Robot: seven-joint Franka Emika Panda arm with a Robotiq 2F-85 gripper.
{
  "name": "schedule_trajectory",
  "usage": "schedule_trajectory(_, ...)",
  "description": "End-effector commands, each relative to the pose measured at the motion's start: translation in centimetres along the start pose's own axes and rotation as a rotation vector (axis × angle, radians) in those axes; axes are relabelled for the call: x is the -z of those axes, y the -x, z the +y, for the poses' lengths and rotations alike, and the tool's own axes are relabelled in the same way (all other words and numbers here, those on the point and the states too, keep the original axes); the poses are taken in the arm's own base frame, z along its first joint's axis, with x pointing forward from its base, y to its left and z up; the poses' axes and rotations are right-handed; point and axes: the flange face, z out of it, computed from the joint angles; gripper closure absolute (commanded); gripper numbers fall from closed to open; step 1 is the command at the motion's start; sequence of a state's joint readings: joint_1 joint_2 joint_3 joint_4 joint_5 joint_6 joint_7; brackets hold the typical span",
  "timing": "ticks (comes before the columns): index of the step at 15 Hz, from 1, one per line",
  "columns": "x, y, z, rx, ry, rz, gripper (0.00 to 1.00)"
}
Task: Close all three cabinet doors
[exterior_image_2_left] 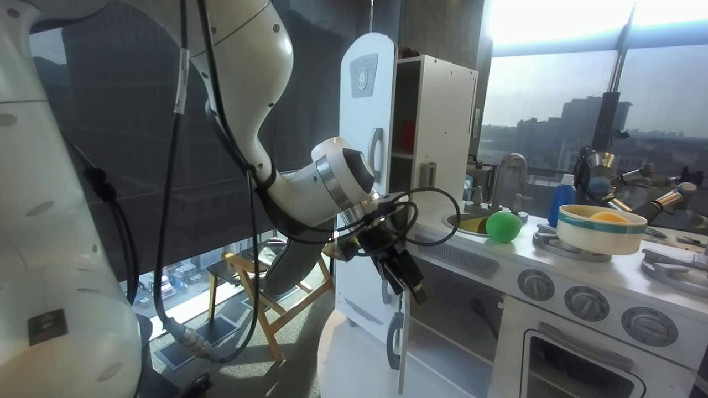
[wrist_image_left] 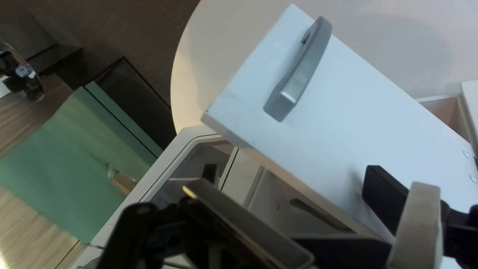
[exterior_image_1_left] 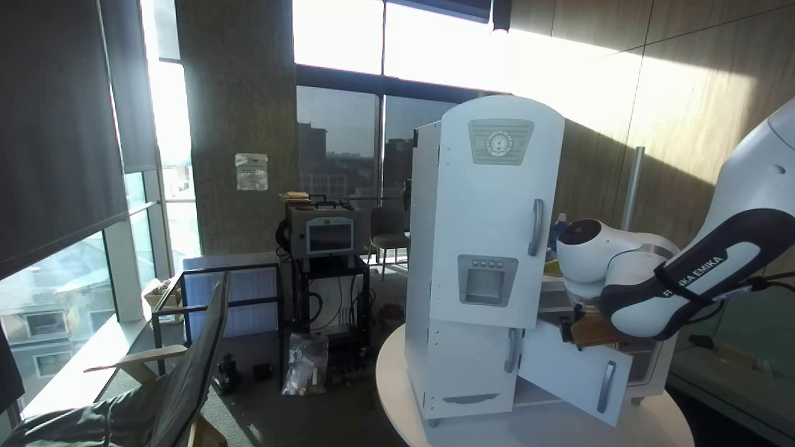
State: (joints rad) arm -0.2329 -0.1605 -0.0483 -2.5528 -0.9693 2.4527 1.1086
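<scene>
The tall fridge-style cabinet's upper door (exterior_image_1_left: 490,217) is a white panel with a grey handle. It stands ajar, with the dark shelved interior behind it in an exterior view (exterior_image_2_left: 406,105). Below it, the short lower door (exterior_image_1_left: 472,372) looks about flush with its frame. The third door (exterior_image_1_left: 577,369), under the sink, is swung partly outward, its grey handle (wrist_image_left: 302,67) facing out. My gripper (wrist_image_left: 295,183) is open at that door's top edge, one finger (wrist_image_left: 416,224) before the outer face and the other on the compartment side. Contact with the panel I cannot tell.
Beside the cabinet stands a toy stove unit (exterior_image_2_left: 586,315) with knobs. Its top holds a green ball (exterior_image_2_left: 503,226), a pot (exterior_image_2_left: 600,229) and a blue bottle (exterior_image_2_left: 563,199). The round white table (exterior_image_1_left: 397,372) ends in a curved edge. Loose cables (exterior_image_2_left: 442,221) loop around the wrist.
</scene>
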Motion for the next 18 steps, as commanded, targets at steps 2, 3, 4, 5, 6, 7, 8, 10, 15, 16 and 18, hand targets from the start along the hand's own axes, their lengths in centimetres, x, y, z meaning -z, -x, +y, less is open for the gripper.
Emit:
schedule_trajectory(2, 3.8, 1.9, -1.5, 0.075, 0.039, 0.023, 0.0)
schedule_trajectory(3, 4.9, 2.3, -2.5, 0.104, 0.012, 0.042, 0.0)
schedule_trajectory(4, 6.0, 2.8, -3.6, 0.13, -0.029, 0.059, 0.0)
schedule_trajectory(5, 6.8, 3.3, -4.5, 0.149, -0.072, 0.036, 0.0)
schedule_trajectory(6, 7.4, 4.0, -5.3, 0.167, -0.1, -0.007, 0.0)
schedule_trajectory(7, 8.1, 4.6, -6.0, 0.204, -0.141, -0.049, 0.0)
schedule_trajectory(8, 8.6, 5.1, -6.7, 0.224, -0.174, -0.086, 0.0)
schedule_trajectory(10, 9.5, 5.3, -8.1, 0.276, -0.243, -0.106, 0.0)
schedule_trajectory(15, 9.7, 3.2, -9.2, 0.297, -0.292, -0.006, 0.0)
schedule_trajectory(16, 10.3, 2.8, -9.4, 0.302, -0.309, 0.027, 0.0)
schedule_trajectory(18, 11.2, 2.0, -9.4, 0.307, -0.319, 0.101, 0.0)
